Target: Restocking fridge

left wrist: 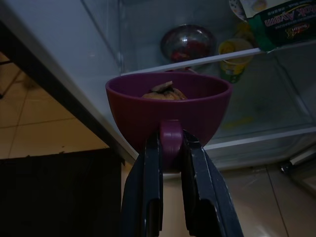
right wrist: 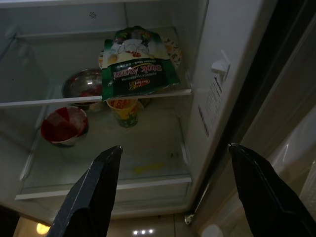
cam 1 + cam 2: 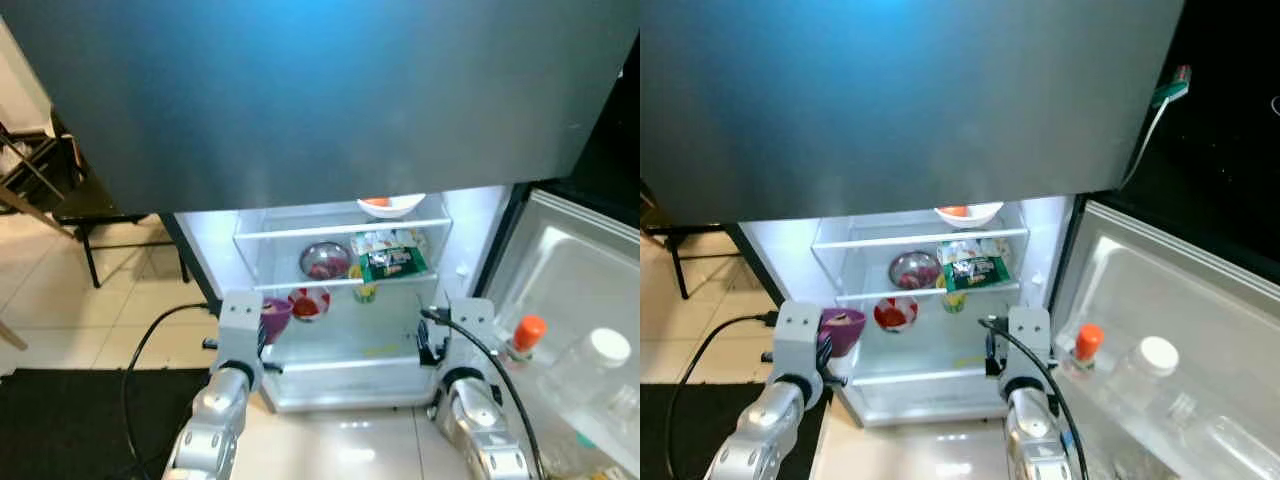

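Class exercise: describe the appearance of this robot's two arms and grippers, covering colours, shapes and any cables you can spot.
Both arms are silver, rounded and segmented, ending in boxy grey wrist blocks. A black cable runs along the right arm. The left gripper and the right gripper each have two long, black, tapering fingers.

Two silver arms, ribbed and shiny at the forearm, each capped by a pale grey boxy wrist block. The left tool [image 1: 170, 197] has two long, flat black fingers (matte, slightly glossy at the edges). The right tool [image 2: 173, 192] has broad black fingers tapering to points. A black cable loops over the right wrist; another trails beside the left arm.
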You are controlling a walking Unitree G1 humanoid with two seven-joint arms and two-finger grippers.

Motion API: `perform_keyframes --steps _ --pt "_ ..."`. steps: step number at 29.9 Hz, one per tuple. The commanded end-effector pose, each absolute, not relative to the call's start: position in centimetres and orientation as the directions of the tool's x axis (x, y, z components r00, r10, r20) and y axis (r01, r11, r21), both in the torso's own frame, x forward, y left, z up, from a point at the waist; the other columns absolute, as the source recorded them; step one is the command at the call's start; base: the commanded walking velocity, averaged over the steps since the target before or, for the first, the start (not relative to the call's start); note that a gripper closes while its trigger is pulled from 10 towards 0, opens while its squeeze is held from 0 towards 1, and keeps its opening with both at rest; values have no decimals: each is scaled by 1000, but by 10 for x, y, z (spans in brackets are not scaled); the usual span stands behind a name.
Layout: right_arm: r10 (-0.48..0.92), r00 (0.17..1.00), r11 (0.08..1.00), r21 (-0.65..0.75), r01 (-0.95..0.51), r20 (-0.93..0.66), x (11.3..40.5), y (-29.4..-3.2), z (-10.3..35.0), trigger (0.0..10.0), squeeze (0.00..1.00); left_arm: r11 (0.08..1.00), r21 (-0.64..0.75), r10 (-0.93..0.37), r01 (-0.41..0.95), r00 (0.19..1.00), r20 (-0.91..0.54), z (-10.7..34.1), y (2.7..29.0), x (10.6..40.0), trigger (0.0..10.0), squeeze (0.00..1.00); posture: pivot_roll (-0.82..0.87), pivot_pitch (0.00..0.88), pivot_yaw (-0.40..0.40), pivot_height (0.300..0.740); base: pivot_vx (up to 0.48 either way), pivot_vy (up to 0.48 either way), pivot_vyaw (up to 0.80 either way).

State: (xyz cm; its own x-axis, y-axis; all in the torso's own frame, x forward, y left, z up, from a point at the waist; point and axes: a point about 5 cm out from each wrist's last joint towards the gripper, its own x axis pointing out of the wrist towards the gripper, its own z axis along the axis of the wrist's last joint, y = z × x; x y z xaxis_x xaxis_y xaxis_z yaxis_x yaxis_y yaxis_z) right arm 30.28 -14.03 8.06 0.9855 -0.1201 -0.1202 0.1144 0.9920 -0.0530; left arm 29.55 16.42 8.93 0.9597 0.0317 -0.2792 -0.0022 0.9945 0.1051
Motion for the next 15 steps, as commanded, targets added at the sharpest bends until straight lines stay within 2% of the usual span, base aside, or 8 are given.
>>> perform_keyframes --steps 1,15 --pt "-166 978 986 -46 161 -127 300 -150 78 10000 0 991 128 77 -43 956 -283 87 175 293 10000 0 -12 171 94 710 0 0 0" --pt "-72 992 997 -9 72 -100 299 -135 80 10000 0 993 114 74 -45 959 -272 87 177 293 10000 0 -12 166 94 710 0 0 0"
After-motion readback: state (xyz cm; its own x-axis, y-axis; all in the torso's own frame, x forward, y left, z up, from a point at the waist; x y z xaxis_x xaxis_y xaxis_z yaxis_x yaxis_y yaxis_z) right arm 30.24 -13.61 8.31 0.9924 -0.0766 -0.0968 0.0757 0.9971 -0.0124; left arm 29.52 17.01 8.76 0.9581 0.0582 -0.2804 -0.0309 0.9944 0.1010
